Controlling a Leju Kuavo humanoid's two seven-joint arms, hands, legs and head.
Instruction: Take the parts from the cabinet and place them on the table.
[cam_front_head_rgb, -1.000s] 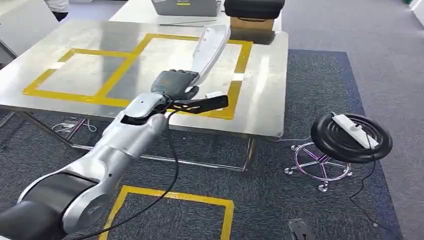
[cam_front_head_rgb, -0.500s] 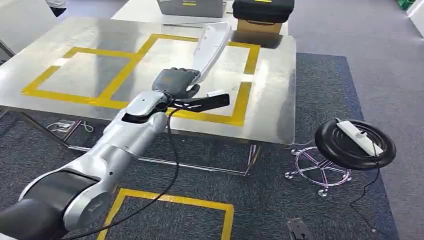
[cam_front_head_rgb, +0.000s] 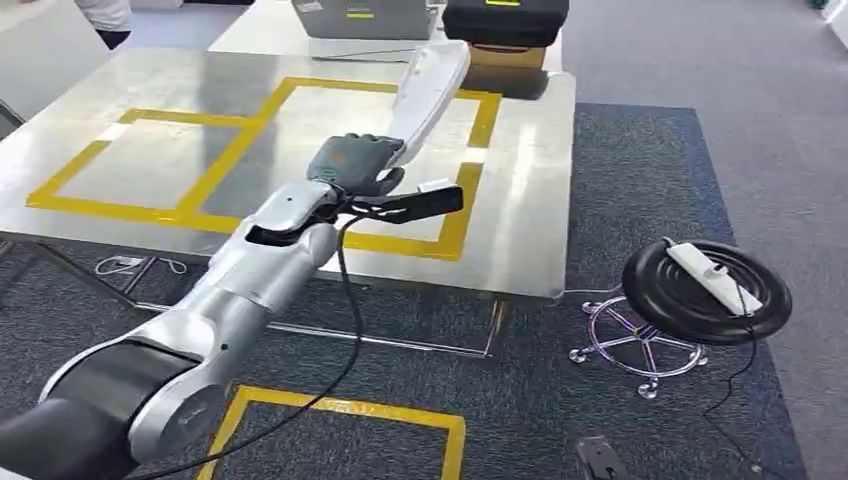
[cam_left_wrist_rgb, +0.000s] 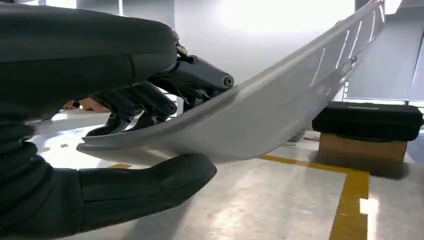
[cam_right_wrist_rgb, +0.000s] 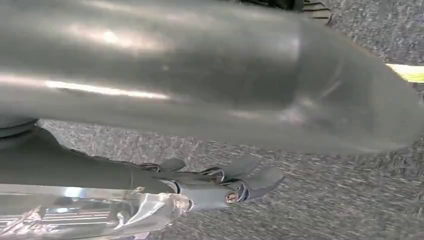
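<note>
The left arm reaches forward and up over the near edge of the steel table (cam_front_head_rgb: 520, 200), its left hand (cam_front_head_rgb: 352, 165) raised above the tabletop, back of the hand up. The fingers (cam_left_wrist_rgb: 150, 100) are curled over the top face of a long white curved panel (cam_front_head_rgb: 425, 95) and the thumb (cam_left_wrist_rgb: 145, 187) presses up from beneath, so the panel's near end is clamped between them. The panel slants away from the hand, rising over the table toward its far edge, clear of the surface as far as the wrist view shows.

Yellow tape rectangles (cam_front_head_rgb: 215, 170) mark the tabletop; the hand hangs above the rectangle nearer the table's right edge. Beyond the table's far edge sit a black case (cam_front_head_rgb: 505, 20) on a cardboard box (cam_front_head_rgb: 505, 58), with a grey case (cam_front_head_rgb: 360, 15) beside them. A person (cam_front_head_rgb: 100, 15) stands past the table's far left corner. On the carpet right of the table stands a black round stool (cam_front_head_rgb: 705, 290) with a white power strip (cam_front_head_rgb: 710, 270) on its seat. A yellow tape square (cam_front_head_rgb: 340, 410) lies on the carpet in front of the table.

The right hand (cam_right_wrist_rgb: 210, 187) hangs low over the carpet, its fingers loosely apart and holding nothing.
</note>
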